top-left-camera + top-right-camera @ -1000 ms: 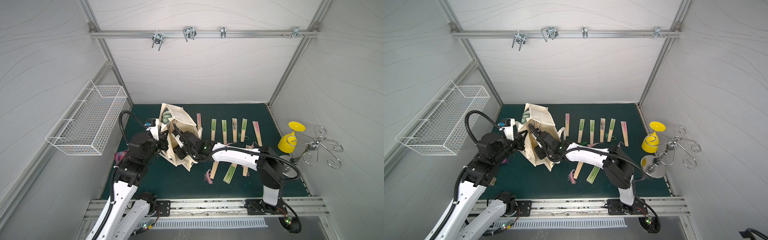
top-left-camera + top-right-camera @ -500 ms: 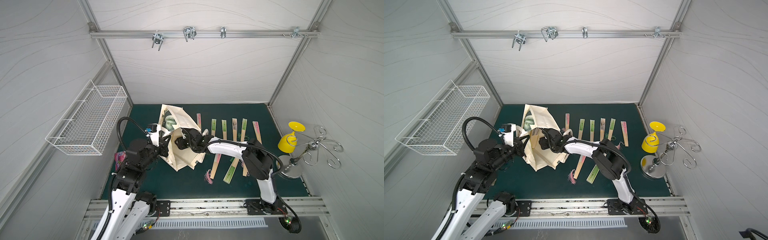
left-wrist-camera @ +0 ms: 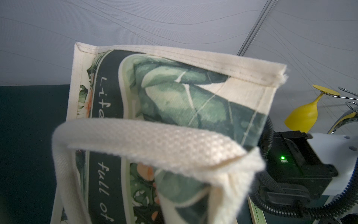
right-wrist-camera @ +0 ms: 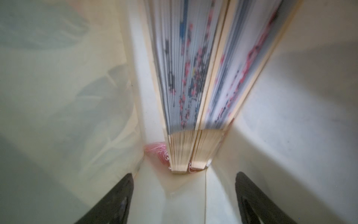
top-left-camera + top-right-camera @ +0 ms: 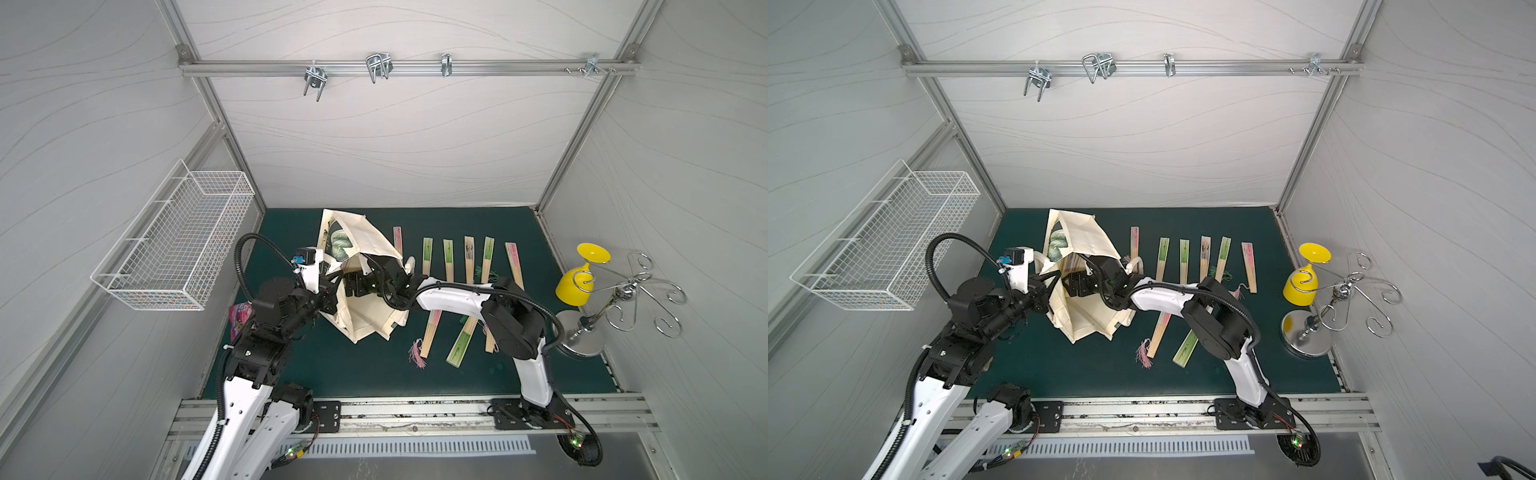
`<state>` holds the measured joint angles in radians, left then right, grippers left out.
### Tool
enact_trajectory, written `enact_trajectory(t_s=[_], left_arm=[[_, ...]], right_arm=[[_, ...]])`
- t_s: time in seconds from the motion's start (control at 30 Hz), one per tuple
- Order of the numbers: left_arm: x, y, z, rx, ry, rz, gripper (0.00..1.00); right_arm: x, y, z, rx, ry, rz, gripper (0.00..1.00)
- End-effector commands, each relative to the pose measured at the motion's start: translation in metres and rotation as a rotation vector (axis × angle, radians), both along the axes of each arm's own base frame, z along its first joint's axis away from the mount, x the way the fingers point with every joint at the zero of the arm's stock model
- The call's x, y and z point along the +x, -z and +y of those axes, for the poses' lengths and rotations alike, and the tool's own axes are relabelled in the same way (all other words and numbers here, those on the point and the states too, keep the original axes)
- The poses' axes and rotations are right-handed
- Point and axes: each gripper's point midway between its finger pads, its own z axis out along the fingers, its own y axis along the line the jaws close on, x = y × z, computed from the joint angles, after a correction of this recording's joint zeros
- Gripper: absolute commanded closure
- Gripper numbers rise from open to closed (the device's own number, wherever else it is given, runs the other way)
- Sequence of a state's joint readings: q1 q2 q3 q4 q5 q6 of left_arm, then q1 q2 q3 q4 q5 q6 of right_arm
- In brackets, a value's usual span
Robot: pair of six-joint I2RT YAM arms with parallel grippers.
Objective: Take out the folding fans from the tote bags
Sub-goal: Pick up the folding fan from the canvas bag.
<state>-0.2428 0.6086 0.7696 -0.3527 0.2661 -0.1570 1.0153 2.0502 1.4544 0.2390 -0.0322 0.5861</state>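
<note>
- Here, the tote bag [image 5: 376, 243] sits slumped on the back left part of the green mat [image 5: 374, 374]. Its leaf-printed side [image 3: 174, 93] faces the left wrist camera.
- The left gripper [image 5: 330, 291] is at the bag's mouth on the side towards the mat's left edge. It is closed, apparently pinching the cream cloth beside a looped handle [image 3: 155, 139], though its fingers are out of sight in the wrist view.
- The right gripper [image 4: 184, 174] reaches into the bag's mouth from the other side; both top views show its head buried in the opening [image 5: 1077, 284].
- Its two black fingers [image 4: 120, 194] stand wide apart, and nothing is between them.
- Inside the bag, two folding fans [image 4: 182, 97] lie side by side in a fold of the lining. Their bamboo ends point at the gripper, just ahead of its fingertips and apart from them. A pink tassel [image 4: 157, 151] is bunched beside them.
- On the mat, six closed fans [image 5: 448, 257] lie in a row along the back edge, right of the bag.
- Three more fans [image 5: 462, 345] lie askew nearer the front edge, partly under the right arm.
- A pink packet [image 5: 240, 316] lies at the mat's left edge, and a yellow glass [image 5: 582, 274] rests against a metal stand [image 5: 582, 345] at the right edge.
- A white wire basket [image 5: 178, 245] hangs on the left wall.
</note>
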Motion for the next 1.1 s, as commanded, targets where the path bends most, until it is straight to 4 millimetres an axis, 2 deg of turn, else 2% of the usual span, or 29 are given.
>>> enact_trajectory(t_s=[0.0, 0.07, 0.27, 0.43, 0.63, 0.77, 0.83, 1.07], left_arm=[[-0.003, -0.024, -0.007, -0.034, 0.046, -0.071, 1.00], [-0.004, -0.024, -0.008, -0.045, 0.053, -0.067, 1.00], [-0.006, -0.025, -0.011, -0.070, 0.068, -0.056, 1.00], [-0.008, -0.023, -0.011, -0.073, 0.068, -0.051, 1.00], [-0.008, -0.022, -0.008, -0.063, 0.048, -0.056, 1.00], [-0.009, -0.023, -0.004, -0.049, 0.033, -0.066, 1.00], [-0.010, -0.021, -0.003, -0.038, 0.027, -0.068, 1.00], [-0.012, -0.015, 0.006, 0.021, -0.009, -0.082, 1.00]], right_arm=[[0.012, -0.024, 0.015, 0.064, 0.032, -0.055, 0.10], [0.018, -0.020, 0.018, 0.038, 0.074, -0.056, 0.01], [0.038, -0.004, 0.024, -0.082, 0.165, -0.044, 0.01], [0.044, 0.006, 0.021, -0.176, 0.202, -0.046, 0.03], [0.046, 0.011, 0.010, -0.194, 0.209, -0.033, 0.17], [0.052, 0.015, -0.004, -0.189, 0.231, -0.002, 0.39], [0.055, 0.017, -0.013, -0.181, 0.249, 0.011, 0.46], [0.058, 0.020, -0.037, -0.151, 0.274, 0.022, 0.59]])
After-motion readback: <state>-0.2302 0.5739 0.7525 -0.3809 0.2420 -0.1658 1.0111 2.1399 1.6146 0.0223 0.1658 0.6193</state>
